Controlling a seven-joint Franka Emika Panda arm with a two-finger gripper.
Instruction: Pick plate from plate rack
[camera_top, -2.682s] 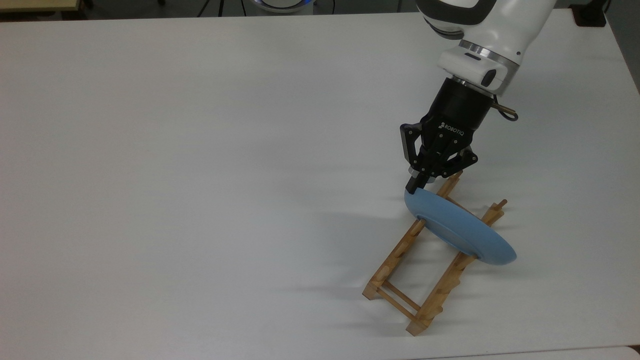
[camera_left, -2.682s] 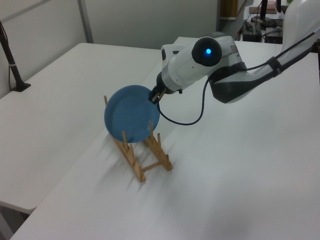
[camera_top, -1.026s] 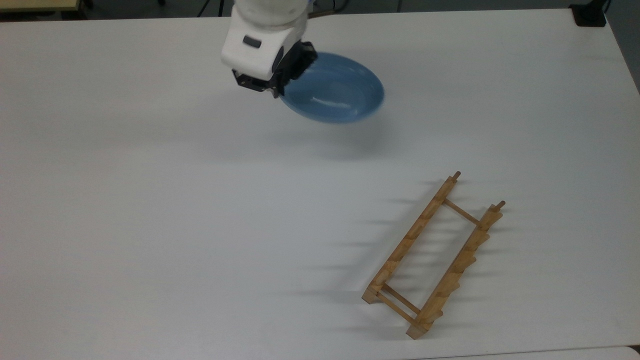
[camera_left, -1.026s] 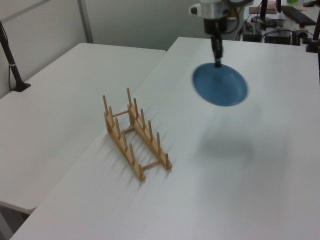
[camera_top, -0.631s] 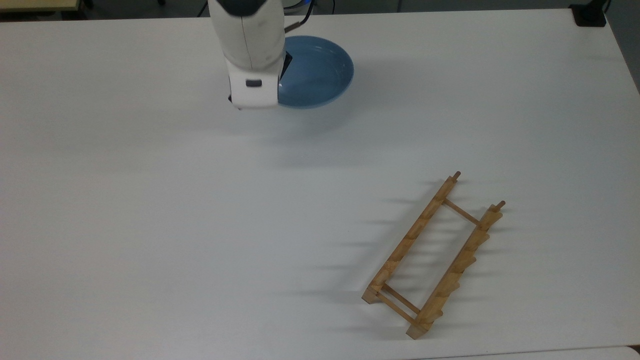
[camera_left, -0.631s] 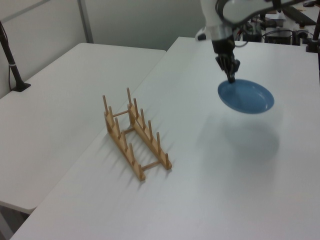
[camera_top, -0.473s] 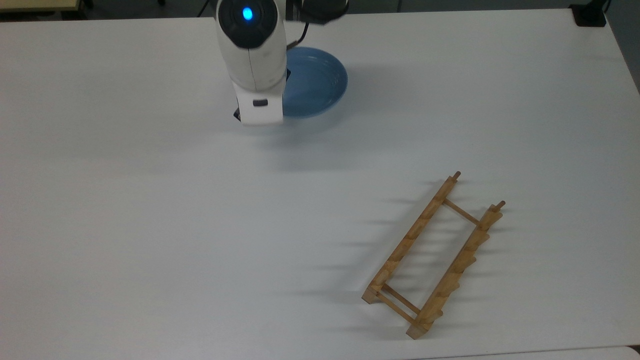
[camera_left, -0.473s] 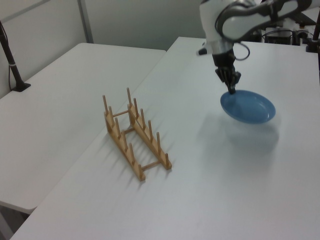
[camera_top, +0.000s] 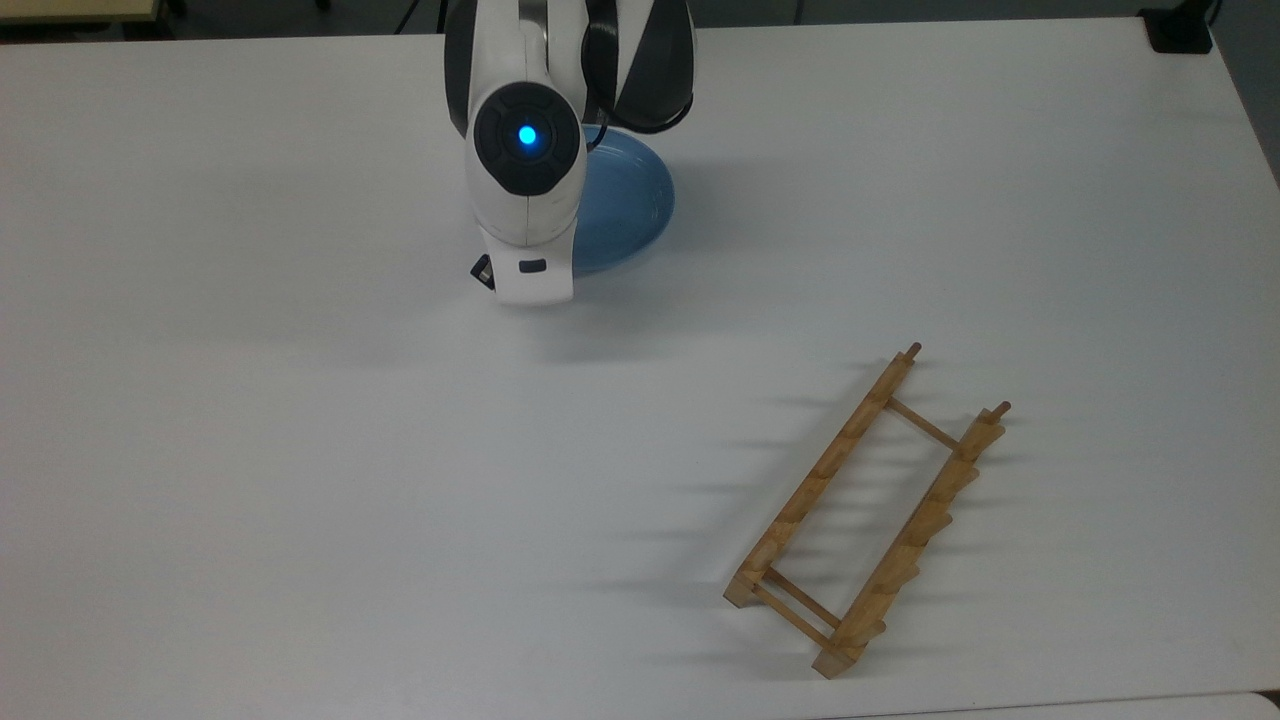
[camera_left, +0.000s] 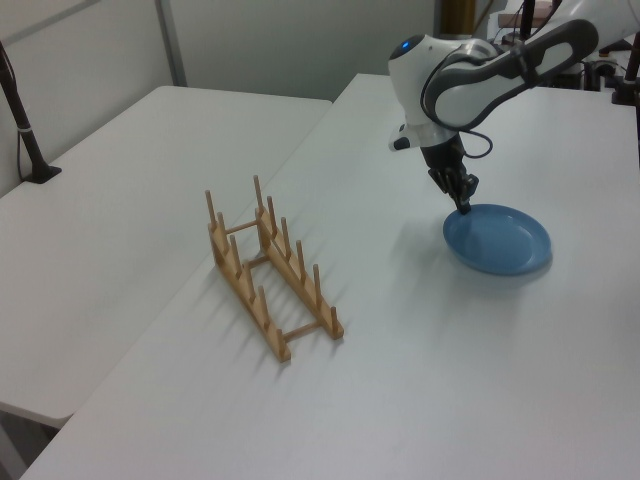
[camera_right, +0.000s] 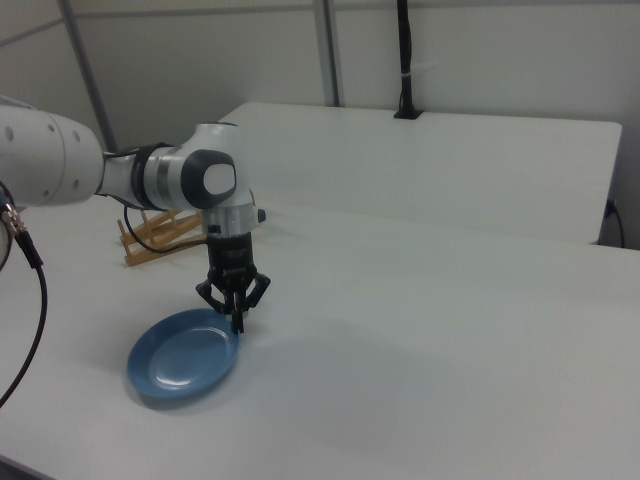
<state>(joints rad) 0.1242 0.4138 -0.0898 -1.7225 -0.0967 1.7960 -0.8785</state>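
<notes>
The plate (camera_left: 498, 239), standing in the rack (camera_left: 268, 274) moments ago, is now lying flat on the desk (camera_left: 420, 380), well apart from the rack. The claw (camera_right: 237, 322) is still pinching the plate's rim. Lift-out is done; letting go is probably what is remaining.

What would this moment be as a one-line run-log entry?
gripper: shut on plate rim | plate: resting on table, level | plate rack: empty
</notes>
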